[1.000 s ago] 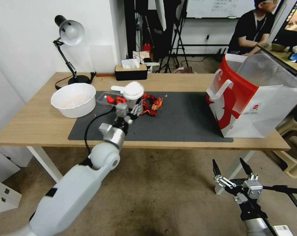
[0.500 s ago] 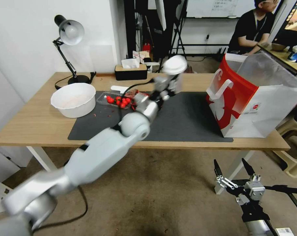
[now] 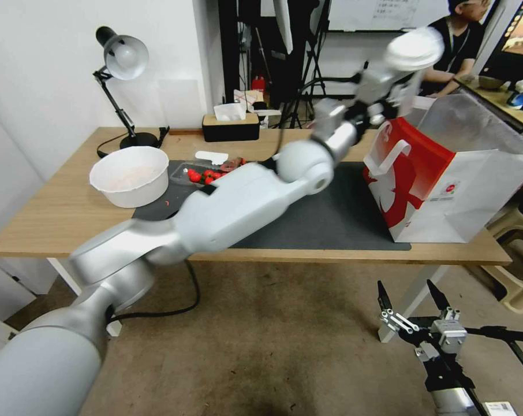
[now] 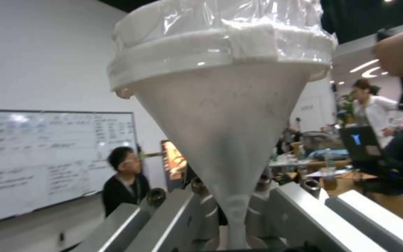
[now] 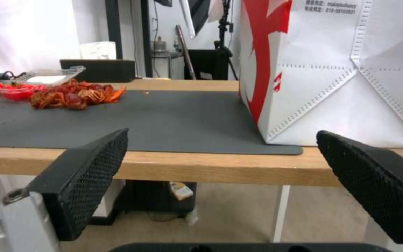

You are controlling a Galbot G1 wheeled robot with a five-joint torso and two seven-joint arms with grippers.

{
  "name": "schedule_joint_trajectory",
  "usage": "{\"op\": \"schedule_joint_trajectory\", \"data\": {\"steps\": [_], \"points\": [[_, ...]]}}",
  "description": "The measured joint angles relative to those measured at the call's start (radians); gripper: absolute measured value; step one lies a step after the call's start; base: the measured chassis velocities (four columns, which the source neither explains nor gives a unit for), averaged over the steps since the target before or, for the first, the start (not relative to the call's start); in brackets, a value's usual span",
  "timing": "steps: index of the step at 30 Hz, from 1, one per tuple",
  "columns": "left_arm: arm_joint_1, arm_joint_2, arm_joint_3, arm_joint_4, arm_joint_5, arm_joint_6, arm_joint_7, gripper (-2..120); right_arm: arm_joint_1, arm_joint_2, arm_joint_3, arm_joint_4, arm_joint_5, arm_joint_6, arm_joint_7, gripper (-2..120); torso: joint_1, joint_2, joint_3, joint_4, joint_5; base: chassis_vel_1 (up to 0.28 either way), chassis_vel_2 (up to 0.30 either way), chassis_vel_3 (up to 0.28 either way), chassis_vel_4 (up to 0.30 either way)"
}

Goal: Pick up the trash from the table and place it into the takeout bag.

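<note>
Clear cup (image 3: 413, 60) with white lid, clamped in the left gripper (image 3: 388, 92), upper right of frame above the takeout bag (image 3: 446, 173)
Right gripper (image 3: 411, 300) hangs lower right below the table (image 3: 59, 219) edge, black fingers (image 5: 89, 175) spread apart

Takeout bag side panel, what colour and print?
The takeout bag has a white side panel with a red figure print and white handles; clearest in the head view.
</note>
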Motion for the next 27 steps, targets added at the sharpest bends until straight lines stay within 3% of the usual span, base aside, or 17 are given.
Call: {"op": "schedule_joint_trajectory", "data": {"steps": [4, 14, 27], "points": [[-0.045, -0.067, 0.058, 0.079, -0.001, -0.02, 0.019, 0, 0.001, 0.003, 0.001, -0.004, 0.0, 0.001, 0.0, 100, 0.0, 0.0, 0.0, -0.0006, 0.0, 0.0, 0.0, 0.0, 0.0], [-0.09, -0.071, 0.209, 0.221, 0.026, -0.041, 0.043, 0, -0.002, 0.005, 0.012, -0.016, 0.008, 0.016, -0.001, 100, 0.0, 0.0, 0.0, 0.0003, -0.0002, 0.0, 0.0, 0.0, 0.0], [-0.14, -0.067, 0.26, 0.232, 0.072, 0.058, 0.035, 1, -0.021, 0.004, 0.031, -0.011, 0.029, 0.042, -0.006, 100, 0.0, 0.0, 0.0, 0.0003, -0.0004, 0.0, 0.0, 0.0, 0.0]]}}
